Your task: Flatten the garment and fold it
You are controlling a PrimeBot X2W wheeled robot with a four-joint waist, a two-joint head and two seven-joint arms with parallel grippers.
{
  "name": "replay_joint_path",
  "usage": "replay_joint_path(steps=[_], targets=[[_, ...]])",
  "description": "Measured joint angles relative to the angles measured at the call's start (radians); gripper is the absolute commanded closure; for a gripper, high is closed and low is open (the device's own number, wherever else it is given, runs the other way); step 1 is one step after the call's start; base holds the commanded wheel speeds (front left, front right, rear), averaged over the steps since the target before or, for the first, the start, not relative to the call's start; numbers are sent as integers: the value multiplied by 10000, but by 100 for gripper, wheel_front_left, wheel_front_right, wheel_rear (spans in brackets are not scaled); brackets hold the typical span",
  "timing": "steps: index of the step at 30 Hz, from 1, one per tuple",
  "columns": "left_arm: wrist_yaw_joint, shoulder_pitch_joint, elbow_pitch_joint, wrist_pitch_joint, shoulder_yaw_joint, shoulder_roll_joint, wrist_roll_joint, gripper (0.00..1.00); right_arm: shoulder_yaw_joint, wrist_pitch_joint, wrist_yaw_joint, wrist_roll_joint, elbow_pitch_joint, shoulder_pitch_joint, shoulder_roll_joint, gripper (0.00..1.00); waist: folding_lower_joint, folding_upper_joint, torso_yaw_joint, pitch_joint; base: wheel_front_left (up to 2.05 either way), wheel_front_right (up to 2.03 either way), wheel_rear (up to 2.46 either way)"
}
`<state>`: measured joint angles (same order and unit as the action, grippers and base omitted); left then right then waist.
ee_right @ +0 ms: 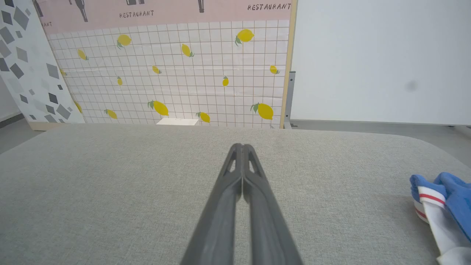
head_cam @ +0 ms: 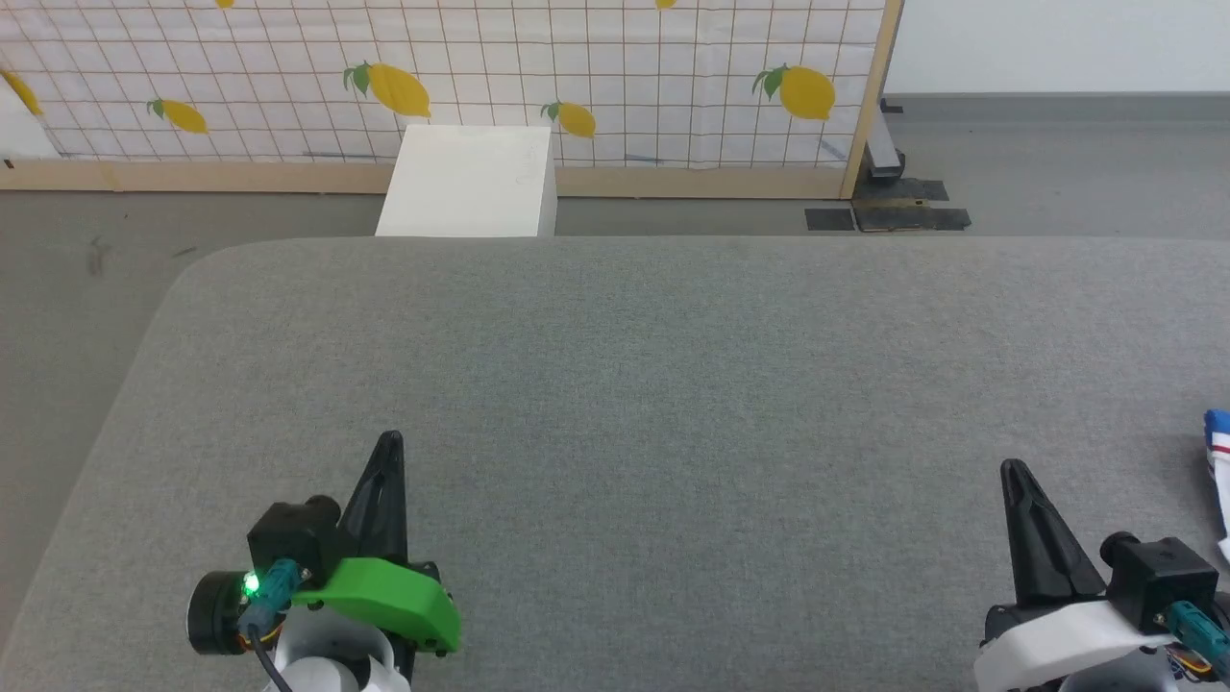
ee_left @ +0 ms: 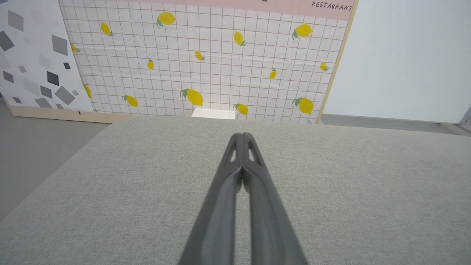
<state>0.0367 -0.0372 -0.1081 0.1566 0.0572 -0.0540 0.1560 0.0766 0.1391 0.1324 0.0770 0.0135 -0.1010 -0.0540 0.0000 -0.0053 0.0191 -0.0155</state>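
Note:
The garment [head_cam: 1218,471] lies bunched at the far right edge of the grey padded table [head_cam: 673,384], mostly cut off; I see blue cloth, a white sleeve and red stripes [ee_right: 445,206]. My right gripper [head_cam: 1011,473] is raised at the lower right, shut and holding nothing, left of the garment and apart from it. Its fingertips [ee_right: 242,146] meet over bare table. My left gripper [head_cam: 389,444] sits at the lower left, shut with nothing in it, tips [ee_left: 241,135] touching each other.
A white box [head_cam: 471,183] stands on the floor behind the table's far edge. A lemon-print grid panel [head_cam: 480,67] on a wooden frame runs along the back. The table's rounded left corner [head_cam: 183,279] drops to grey floor.

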Motion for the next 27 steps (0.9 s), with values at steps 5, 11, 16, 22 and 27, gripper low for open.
replay_joint_path(steps=[5, 11, 16, 22, 27], targets=[[-40, 12, 105, -163, -56, 0, -115, 100, -65, -138, 0, -77, -8, 97, 0, 100, 0, 0, -18, 14, 0, 0, 0], [-69, 21, 188, -293, -94, 0, -188, 100, -117, -249, 0, -136, -13, 183, 0, 100, 0, 0, -33, 27, 0, 0, 0], [-73, 72, 234, -397, -121, 0, -324, 100, -169, -343, 0, -165, -21, 195, 0, 100, 0, 0, -46, 37, 0, 0, 0], [-113, 103, 326, -502, -159, 0, -497, 100, -226, -437, 0, -209, -25, 258, 0, 100, 0, 0, -61, 50, 0, 0, 0], [-115, 111, 395, -600, -198, 0, -598, 100, -284, -523, 0, -253, -33, 347, 2, 100, 0, 0, -74, 61, 0, 0, 0]])
